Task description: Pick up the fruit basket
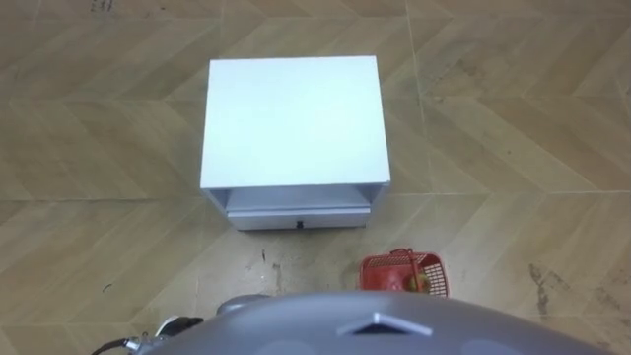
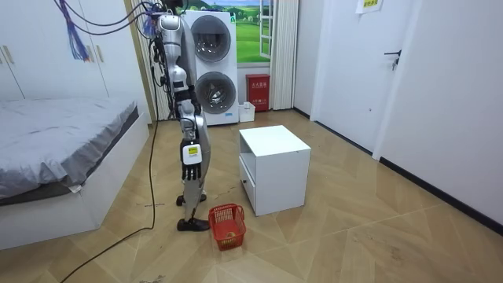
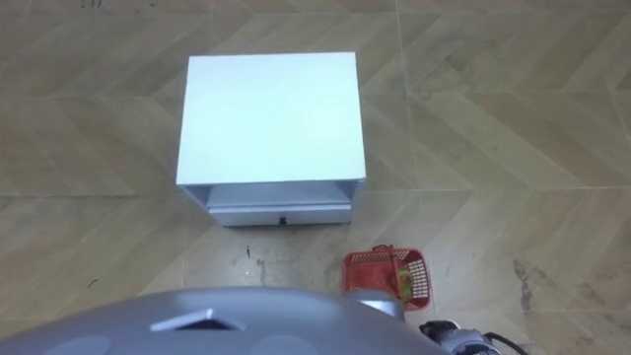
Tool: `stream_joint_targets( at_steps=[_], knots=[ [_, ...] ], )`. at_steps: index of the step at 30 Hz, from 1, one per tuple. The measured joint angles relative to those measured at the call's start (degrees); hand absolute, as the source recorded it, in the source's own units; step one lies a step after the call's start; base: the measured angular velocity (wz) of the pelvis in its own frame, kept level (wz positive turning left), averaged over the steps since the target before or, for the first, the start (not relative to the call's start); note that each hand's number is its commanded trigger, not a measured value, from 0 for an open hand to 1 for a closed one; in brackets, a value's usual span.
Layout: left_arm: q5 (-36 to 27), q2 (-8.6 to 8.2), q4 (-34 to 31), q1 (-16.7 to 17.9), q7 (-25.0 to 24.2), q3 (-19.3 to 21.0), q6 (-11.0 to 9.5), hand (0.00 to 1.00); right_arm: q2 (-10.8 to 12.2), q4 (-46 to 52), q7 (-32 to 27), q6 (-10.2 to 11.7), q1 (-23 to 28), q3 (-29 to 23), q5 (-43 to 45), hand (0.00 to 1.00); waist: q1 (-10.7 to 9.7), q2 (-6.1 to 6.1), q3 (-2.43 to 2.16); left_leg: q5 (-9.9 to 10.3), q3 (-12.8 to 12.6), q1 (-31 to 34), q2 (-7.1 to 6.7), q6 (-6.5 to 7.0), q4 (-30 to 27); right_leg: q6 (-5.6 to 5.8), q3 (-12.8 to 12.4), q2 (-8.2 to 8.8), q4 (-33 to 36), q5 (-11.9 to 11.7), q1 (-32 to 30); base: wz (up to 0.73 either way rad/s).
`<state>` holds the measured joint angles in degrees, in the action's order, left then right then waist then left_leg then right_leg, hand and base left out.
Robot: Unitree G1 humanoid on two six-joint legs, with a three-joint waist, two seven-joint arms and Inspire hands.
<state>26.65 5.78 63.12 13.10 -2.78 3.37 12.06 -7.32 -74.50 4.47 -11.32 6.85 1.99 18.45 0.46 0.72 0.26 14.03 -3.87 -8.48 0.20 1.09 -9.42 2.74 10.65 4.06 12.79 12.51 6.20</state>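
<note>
By white cabinet point(image 2: 281, 177), right hand point(image 2: 191, 154) hangs apart from basket point(image 2: 227, 226) w/ fruit point(image 1: 418, 284); grip: open.

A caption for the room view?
Robot stands upright, red fruit basket at its feet, white cabinet before it.

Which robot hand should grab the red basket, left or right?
Probably the right. The basket sits on the floor to the right of the robot's middle, near the right front corner of the cabinet. In the room view the right robot hand hangs on the basket's side.
</note>
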Motion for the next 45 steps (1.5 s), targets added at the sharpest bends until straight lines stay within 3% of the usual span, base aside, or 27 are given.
stream_joint_targets(
  at_steps=[8,10,12,14,15,16,17,18,20,22,24,25,26,27,28,29,30,31,33,36,38,39,41,43,45],
  knots=[
    [0.3,-0.03,0.1,-0.4,0.1,0.2,-2.2,0.00,-0.1,3.5,-4.7,1.0,-0.1,-4.6,-1.2,0.00,-1.6,-0.92,0.03,2.4,-0.6,5.1,-1.08,1.07,-6.9,0.49,-0.3,2.40,9.2,2.7,-6.3,0.00],
    [0.3,0.13,0.4,-0.7,0.3,0.4,-2.8,0.00,-0.4,3.4,-5.7,1.6,-0.6,-4.7,-1.3,0.00,-1.6,-1.31,0.13,2.7,-1.8,6.8,-1.62,1.60,-9.1,0.47,-0.4,3.35,11.5,2.7,-8.5,-0.11],
    [0.1,0.46,1.7,-2.2,0.2,1.5,-3.7,0.00,-1.4,3.7,-6.3,2.0,-1.8,-5.0,-1.9,0.00,-1.5,-1.90,0.13,2.6,-4.8,9.4,-2.20,2.47,-10.5,1.07,-2.8,4.09,13.0,2.0,-12.5,-0.30],
    [0.3,1.14,2.1,-2.4,0.4,3.5,-5.0,0.00,-1.7,5.7,-6.8,1.8,-2.6,-5.4,-1.6,0.00,-1.3,-2.73,-0.30,2.2,-7.7,12.8,-1.42,3.57,-10.5,1.74,-3.9,4.08,12.4,0.7,-14.9,-0.27],
    [0.2,2.06,2.2,-2.9,1.0,3.8,-5.9,0.00,-1.6,6.9,-7.4,1.9,-2.8,-5.8,-2.3,0.00,-2.2,-2.43,0.10,2.3,-11.1,14.8,-1.02,4.58,-12.0,0.82,-3.1,5.78,20.3,2.2,-17.5,0.18],
    [0.3,2.51,2.3,-3.5,1.2,3.7,-6.2,0.00,-1.6,6.9,-7.7,1.9,-2.3,-6.2,-3.2,0.00,-2.4,-1.98,0.16,2.6,-12.3,15.5,-1.10,5.04,-13.0,0.66,-2.3,7.01,25.9,3.1,-18.3,0.71],
    [0.3,3.27,2.0,-3.9,1.7,3.7,-6.8,0.00,-1.6,6.9,-8.6,1.7,-2.0,-7.5,-6.2,0.00,-1.7,-0.72,0.28,3.1,-13.8,16.4,-1.96,5.89,-14.4,0.25,-2.6,8.95,37.3,3.6,-18.6,0.74],
    [0.0,3.74,1.1,-4.0,2.5,3.7,-7.0,0.00,-1.8,7.4,-9.9,1.8,-2.8,-7.8,-9.3,0.00,-0.4,0.42,0.12,3.6,-15.2,18.0,-2.35,6.51,-16.1,0.25,-4.0,9.64,46.4,3.4,-18.3,0.51],
    [-0.2,4.14,1.0,-5.1,3.3,3.4,-7.0,0.00,-2.2,8.2,-11.7,3.0,-7.1,-7.7,-11.8,0.00,1.7,1.48,0.03,4.0,-16.6,23.4,-1.64,7.15,-20.2,0.51,-5.4,9.77,52.6,2.2,-17.9,-0.05],
    [-0.3,4.47,1.3,-6.5,4.2,3.4,-7.1,0.00,-2.2,8.9,-12.7,5.4,-12.6,-7.7,-13.8,0.00,1.8,1.67,0.16,4.4,-16.4,30.6,-0.22,7.80,-26.4,0.59,-5.0,9.99,51.6,1.8,-15.4,0.04],
    [-1.2,5.66,2.6,-9.9,5.6,3.2,-7.3,0.00,-1.7,11.2,-12.9,8.3,-18.8,-6.7,-15.3,0.00,2.3,2.37,0.03,6.0,-15.9,41.9,1.76,8.03,-36.8,2.11,-4.4,10.48,46.3,2.6,-12.2,0.14],
    [-1.9,6.02,3.4,-11.3,6.2,3.0,-7.4,0.00,-1.6,11.7,-13.1,8.7,-20.0,-6.5,-16.0,0.00,2.8,2.76,0.01,6.6,-15.9,45.1,2.33,8.03,-40.1,2.77,-4.3,10.95,45.6,3.5,-12.0,0.03],
    [-3.7,6.21,4.6,-13.8,7.3,2.6,-7.4,0.00,-1.8,12.2,-13.3,9.6,-22.6,-6.5,-16.4,0.00,3.5,2.58,0.33,7.8,-15.2,50.8,4.04,8.20,-47.2,5.03,-3.7,11.12,46.2,14.0,-12.4,-0.13],
    [-6.5,6.21,5.8,-15.1,8.2,2.2,-7.8,0.00,-1.7,13.1,-13.5,10.2,-24.3,-6.5,-16.5,0.00,4.4,2.67,0.44,8.6,-12.9,55.3,4.12,7.54,-53.0,4.22,-3.2,11.89,50.0,21.6,-14.2,-0.24],
    [-8.1,6.21,6.6,-15.8,8.6,1.9,-8.1,0.00,-1.6,14.2,-13.7,10.2,-24.3,-6.4,-16.7,0.00,4.9,2.72,0.46,9.0,-11.4,57.0,3.91,6.97,-55.4,3.90,-3.4,12.28,52.8,23.9,-15.4,-0.51],
    [-11.2,6.46,8.0,-15.8,9.3,0.8,-8.8,0.00,-1.5,16.6,-14.1,10.0,-24.0,-5.7,-17.4,0.00,5.6,3.10,0.66,10.1,-8.0,60.0,2.86,5.38,-60.0,3.17,-4.7,12.87,60.3,26.1,-19.1,-0.67],
    [-13.5,6.81,9.6,-15.9,10.1,-0.1,-9.2,0.00,-1.5,18.8,-14.8,10.0,-23.7,-5.4,-17.8,0.00,6.0,2.89,0.91,11.5,-5.2,62.6,1.49,3.83,-64.1,3.14,-6.2,13.08,68.2,26.3,-22.7,-0.56],
    [-14.7,7.09,10.5,-16.0,10.7,-0.4,-9.5,0.00,-1.5,19.5,-15.2,10.1,-23.7,-5.4,-18.4,0.00,5.9,2.88,1.03,12.0,-4.5,63.8,0.85,3.79,-66.1,3.14,-6.2,13.53,71.8,26.3,-24.0,-0.15],
    [-18.6,8.15,12.0,-16.0,12.6,-3.3,-10.2,0.00,-2.2,21.9,-17.4,10.5,-23.5,-5.7,-20.5,0.00,3.5,3.84,1.49,13.9,-3.4,69.0,-0.91,4.23,-73.9,2.88,-7.2,15.46,85.0,26.1,-28.6,0.31],
    [-21.4,8.43,13.5,-16.4,13.1,-6.0,-11.2,0.00,-3.0,22.9,-19.4,11.6,-23.6,-6.1,-20.8,0.00,2.4,3.61,1.68,16.7,-4.1,73.5,-0.86,5.02,-82.9,2.60,-10.0,16.09,97.4,26.0,-31.8,0.22],
    [-22.8,8.85,13.6,-16.4,13.4,-7.0,-12.0,0.00,-2.9,24.0,-19.7,11.9,-23.6,-6.0,-20.9,0.00,2.1,3.49,1.79,18.0,-4.8,75.5,-1.06,5.25,-87.2,2.59,-11.7,16.43,103.2,26.0,-32.7,0.22],
    [-24.1,9.10,13.9,-16.3,13.6,-7.7,-12.9,0.00,-2.9,25.2,-19.7,11.9,-23.6,-6.0,-20.9,0.00,0.7,3.46,1.79,18.3,-5.2,76.8,-2.06,5.44,-89.3,2.60,-11.7,17.27,106.3,26.0,-32.6,0.41],
    [-24.9,9.38,13.9,-15.7,14.1,-8.8,-13.7,0.00,-2.8,26.8,-20.0,12.0,-23.6,-6.0,-20.8,0.00,-0.7,3.75,1.78,18.7,-6.3,78.0,-1.89,5.73,-91.7,2.60,-12.2,17.95,110.0,26.0,-32.6,0.46],
    [-24.8,9.22,13.4,-14.4,14.5,-10.0,-13.9,0.00,-2.3,28.4,-20.7,12.0,-23.0,-5.8,-20.6,0.00,-1.8,4.48,1.75,19.0,-7.2,78.4,-1.99,5.66,-92.9,2.60,-13.1,17.98,112.2,26.0,-32.3,0.27],
    [-24.8,9.22,13.4,-12.6,14.5,-10.6,-14.0,0.00,-1.2,29.4,-21.0,12.0,-21.8,-5.4,-20.7,0.00,-2.3,5.65,1.65,19.4,-7.1,78.4,-2.21,4.57,-94.2,2.58,-13.3,17.91,114.0,26.0,-31.4,0.13]
  ],
)
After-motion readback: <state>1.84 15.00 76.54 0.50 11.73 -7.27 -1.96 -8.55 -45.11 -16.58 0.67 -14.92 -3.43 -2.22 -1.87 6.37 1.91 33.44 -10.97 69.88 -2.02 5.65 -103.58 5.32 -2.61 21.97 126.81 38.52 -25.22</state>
